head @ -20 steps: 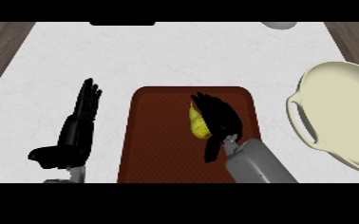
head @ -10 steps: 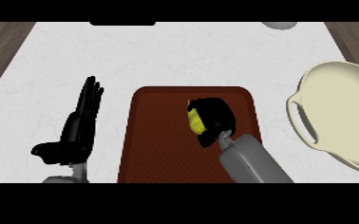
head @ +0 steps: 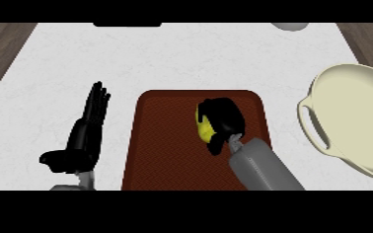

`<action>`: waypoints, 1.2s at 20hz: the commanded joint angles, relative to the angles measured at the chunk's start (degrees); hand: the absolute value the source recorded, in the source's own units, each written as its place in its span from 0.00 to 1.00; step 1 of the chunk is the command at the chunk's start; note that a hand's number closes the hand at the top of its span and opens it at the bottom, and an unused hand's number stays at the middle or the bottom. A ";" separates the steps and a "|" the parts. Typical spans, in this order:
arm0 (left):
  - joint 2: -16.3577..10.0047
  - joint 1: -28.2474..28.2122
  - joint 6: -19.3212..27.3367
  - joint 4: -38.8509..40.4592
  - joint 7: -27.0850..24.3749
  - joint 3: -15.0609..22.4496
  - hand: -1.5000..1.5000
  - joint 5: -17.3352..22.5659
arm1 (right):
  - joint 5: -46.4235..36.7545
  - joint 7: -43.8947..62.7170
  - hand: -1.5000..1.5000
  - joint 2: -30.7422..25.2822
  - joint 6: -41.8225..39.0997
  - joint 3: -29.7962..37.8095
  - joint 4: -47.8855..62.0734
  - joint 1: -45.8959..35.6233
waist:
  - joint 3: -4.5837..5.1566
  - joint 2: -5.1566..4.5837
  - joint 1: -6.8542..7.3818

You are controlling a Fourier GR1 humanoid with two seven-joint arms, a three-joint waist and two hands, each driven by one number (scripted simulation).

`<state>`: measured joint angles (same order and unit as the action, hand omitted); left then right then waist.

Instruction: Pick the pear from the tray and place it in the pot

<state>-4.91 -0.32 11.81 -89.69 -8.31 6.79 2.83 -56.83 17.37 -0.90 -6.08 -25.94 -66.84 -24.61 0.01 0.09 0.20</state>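
Right hand (head: 224, 116) has curled over the pear (head: 205, 129).

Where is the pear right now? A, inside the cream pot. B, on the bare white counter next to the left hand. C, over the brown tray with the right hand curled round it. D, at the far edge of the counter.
C: the yellow pear shows within the outline of the tray, with the right hand curled over it, well apart from the pot at the right.

The right hand (head: 224, 117) hides most of the pear (head: 205, 129) — the pot (head: 344, 109) runs off the right edge.
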 commanded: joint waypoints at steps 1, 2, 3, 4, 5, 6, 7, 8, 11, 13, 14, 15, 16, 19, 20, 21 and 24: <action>-0.42 -5.24 -2.26 -3.66 0.04 0.69 0.50 0.53 | -2.81 3.45 1.00 0.62 -1.80 -0.77 -5.61 4.30 | -0.01 0.01 -0.09; -0.43 -1.88 -0.80 -2.27 0.38 -0.89 0.50 -0.36 | -3.80 3.48 1.00 -0.28 -0.72 -0.67 -5.62 6.08 | -0.01 -0.02 -0.19; -0.34 2.71 -0.60 1.59 0.27 -2.40 0.50 -0.09 | -2.73 0.00 1.00 -2.15 1.81 1.15 -1.90 6.60 | -0.01 -0.10 -0.31; 0.63 1.84 -0.35 1.89 0.37 -1.13 0.50 -0.76 | -3.36 1.49 1.00 -2.30 0.40 1.30 -2.84 6.87 | -0.01 -0.08 -0.30; -1.29 -1.10 -2.17 0.51 -0.67 -2.43 0.50 0.83 | -3.08 0.89 1.00 -5.20 -0.06 1.70 -3.81 8.73 | 0.00 -0.03 -0.31; -1.15 1.66 -1.63 -0.51 0.98 -3.30 0.50 1.05 | -4.82 5.14 1.00 -4.69 -1.99 -0.09 -11.98 10.77 | 0.01 0.06 -0.55; -1.04 2.26 -1.34 -3.28 4.84 -2.27 0.50 0.42 | -6.48 6.31 1.00 -2.65 -1.01 -0.28 -11.69 9.48 | -0.01 0.02 -0.31; -1.07 0.42 -1.78 -0.40 1.45 -2.85 0.50 0.64 | -8.54 5.80 1.00 -3.95 4.27 -2.77 -14.89 15.33 | 0.00 0.07 -0.59; -0.77 -0.10 -2.25 -0.89 1.10 -2.10 0.50 0.02 | -10.95 6.36 1.00 -3.74 6.57 -3.24 -19.36 15.81 | 0.00 0.04 -0.45; -0.84 1.94 -1.24 -0.10 2.16 -3.05 0.50 -0.15 | -12.64 8.89 1.00 -4.71 5.86 -4.30 -27.44 17.23 | 0.01 0.15 -0.96; -0.04 -0.19 -1.35 -0.60 1.60 -2.01 0.50 -0.23 | -13.22 8.84 1.00 -4.96 6.43 -3.90 -28.80 16.83 | 0.01 0.13 -0.71; 1.68 -0.05 0.89 -1.16 1.44 -0.50 0.50 -2.06 | -12.58 8.95 1.00 -5.59 5.79 -1.57 -31.14 14.32 | 0.00 0.18 -0.81; -1.40 1.69 -2.27 -1.85 3.49 -2.94 0.50 0.57 | -14.00 10.28 1.00 -5.32 4.81 -3.39 -35.23 15.06 | 0.02 0.25 -0.93; 0.13 2.09 -0.59 1.46 0.14 -2.63 0.50 -1.35 | -17.52 13.47 1.00 -4.55 4.54 -3.51 -41.26 14.11 | 0.02 0.12 -0.87; -1.17 1.29 -2.56 0.61 1.11 -4.14 0.50 1.03 | -19.71 16.19 1.00 -4.39 2.12 -5.41 -45.89 15.38 | 0.04 0.22 -0.89; 0.03 -2.25 -0.92 -5.82 4.25 -0.44 0.50 -1.16 | -22.53 17.81 1.00 -4.17 3.92 -6.73 -46.66 17.50 | -0.01 0.34 -0.50; 0.30 1.76 -2.23 3.76 -2.03 -3.89 0.50 0.04 | -24.92 19.22 1.00 -5.41 1.22 -3.15 -47.29 16.32 | 0.03 -0.05 -0.63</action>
<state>-5.20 -0.01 10.07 -90.71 -6.85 4.08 2.77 -78.35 33.78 -5.91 -2.84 -30.97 -110.11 -7.65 0.03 0.25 -0.47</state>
